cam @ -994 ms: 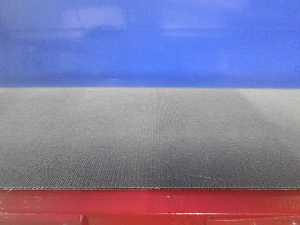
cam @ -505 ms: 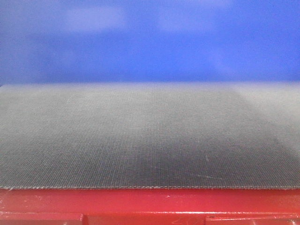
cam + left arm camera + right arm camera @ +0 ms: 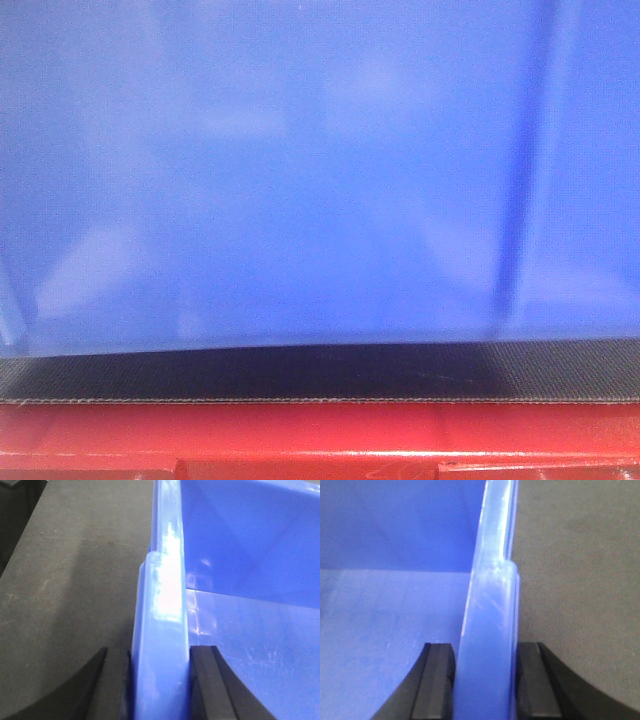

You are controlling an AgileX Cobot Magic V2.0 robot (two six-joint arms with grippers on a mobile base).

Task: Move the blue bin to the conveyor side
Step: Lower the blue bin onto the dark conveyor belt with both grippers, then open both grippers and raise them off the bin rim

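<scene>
Now both end effectors, left [image 3: 159, 680] and right [image 3: 485, 680], clamp the empty blue bin's [image 3: 300, 170] rim over the conveyor [image 3: 320, 375].

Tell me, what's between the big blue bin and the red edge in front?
Only a thin bare strip of the conveyor belt lies between the blue bin and the red frame. The front-facing view shows it.

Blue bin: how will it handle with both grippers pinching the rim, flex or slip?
The blue bin looks rigid: thick rim, ribbed walls. Glossy plastic may slip in the left gripper and right gripper. It appears empty, so probably light.
</scene>
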